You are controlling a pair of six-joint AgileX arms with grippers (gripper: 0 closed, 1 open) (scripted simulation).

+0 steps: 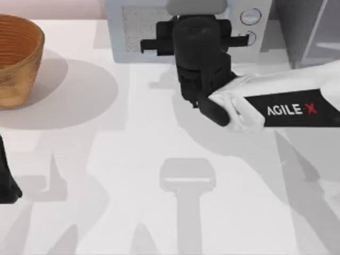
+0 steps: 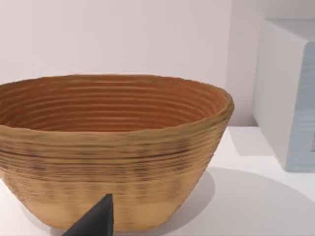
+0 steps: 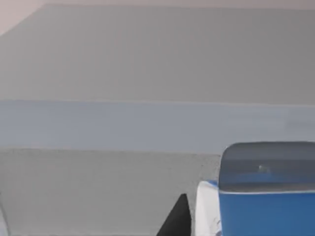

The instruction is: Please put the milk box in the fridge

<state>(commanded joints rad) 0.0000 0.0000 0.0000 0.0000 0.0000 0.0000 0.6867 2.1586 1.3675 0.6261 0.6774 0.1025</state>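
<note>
Right claw (image 1: 199, 32) is up at the far edge of the tabletop (image 1: 133, 159), hanging right in front of the microwave (image 1: 123, 32), arm reaching in from the right side

Milk box (image 3: 266, 196) sits close against the right wrist camera, blue face with a white edge, one dark fingertip (image 3: 176, 219) just beside it. I can't tell from here whether the claw is pinching the carton or spread around it (the top view has the arm's black wrist covering that whole spot)

In the way: the microwave face takes up most of what lies past the carton in the right wrist view, so the claw is pointed at the microwave front. Fridge (image 1: 311, 26) is the grey cabinet at the far right corner, just beside the microwave, partly cut off by the frame

Left claw (image 1: 8, 183) is parked at the left edge of the tabletop, low down; can't tell its fingers either, I get one dark tip in its wrist view. It faces the wicker basket (image 2: 113, 147), which stands at the far left, well apart from the microwave

Count: 1 milk box, 1 microwave with 2 round knobs (image 1: 251, 16), 1 fridge, 1 basket, 2 arms
</note>
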